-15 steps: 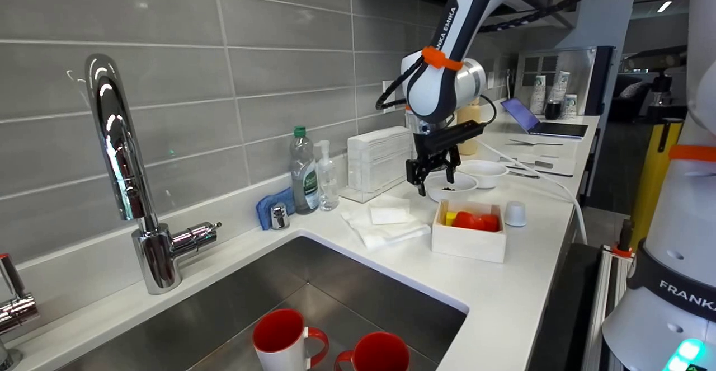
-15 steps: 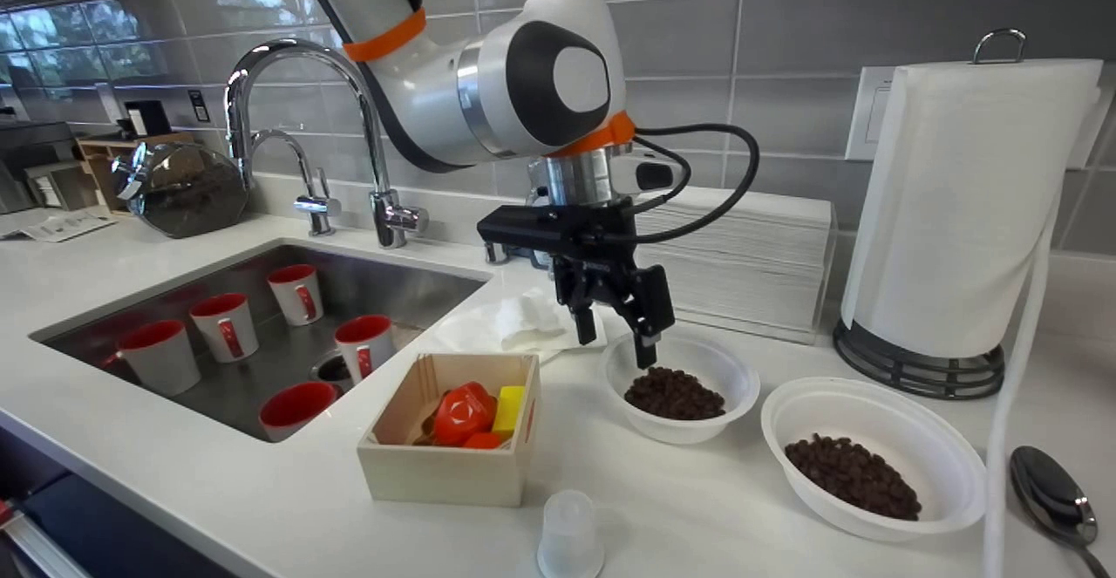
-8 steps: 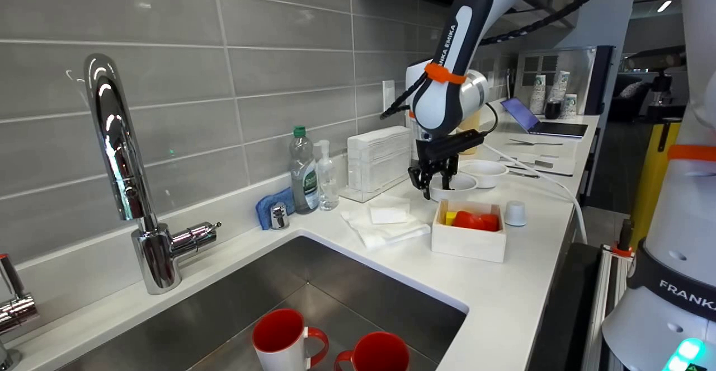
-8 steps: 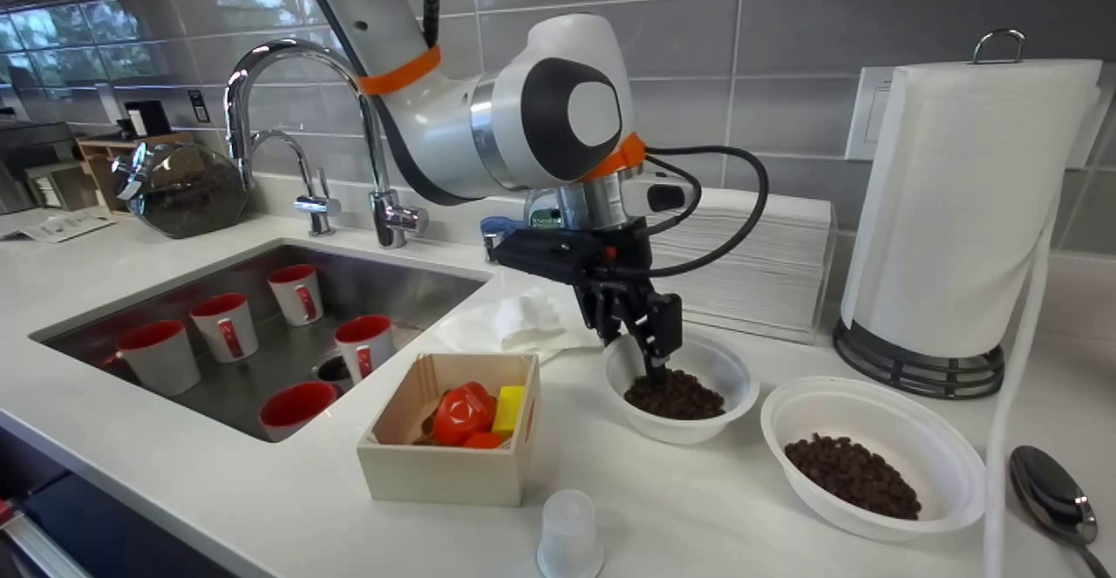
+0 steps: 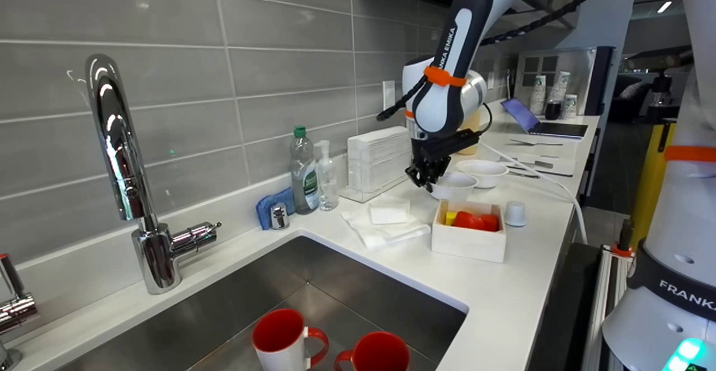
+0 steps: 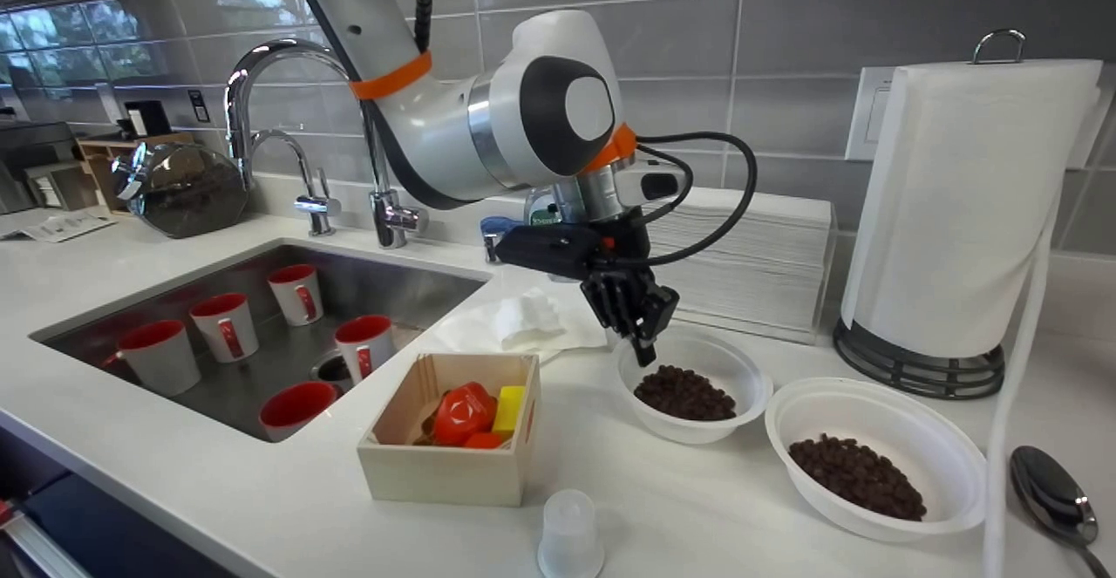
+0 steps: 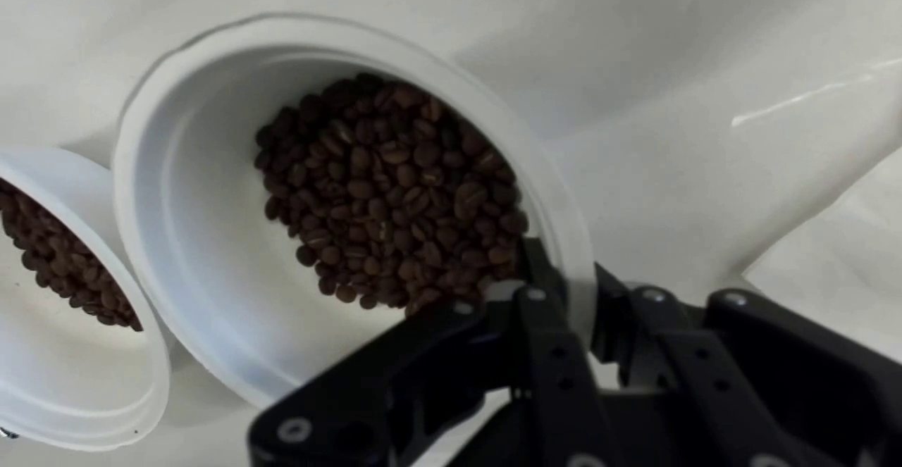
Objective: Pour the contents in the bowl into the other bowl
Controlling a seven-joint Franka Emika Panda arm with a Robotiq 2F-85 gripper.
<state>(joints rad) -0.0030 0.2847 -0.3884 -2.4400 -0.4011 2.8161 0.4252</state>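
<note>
In an exterior view the smaller white bowl (image 6: 724, 364) holds dark brown beans and sits on the counter. My gripper (image 7: 574, 277) is shut on its near rim: in the wrist view one finger (image 7: 539, 263) reaches inside over the beans, and the opposite finger stands outside the wall. The bowl (image 7: 211, 171) looks slightly tilted there. Beside it is the other bowl (image 6: 915, 430), wider, also white and with dark beans; in the wrist view the rims meet or overlap, and only part of the other bowl (image 7: 77, 382) shows.
A wooden box (image 6: 445, 482) with red and yellow items stands near the bowls, by a small translucent cup (image 6: 571, 534). Behind are a napkin stack (image 6: 750, 255) and a paper towel roll (image 6: 968, 212). A white cable (image 6: 1016, 386) runs past the other bowl. Mugs stand in the sink.
The gripper came down to the smaller bowl and its jaws closed on the rim. That bowl has shifted slightly toward the other bowl, which also moved a little.
</note>
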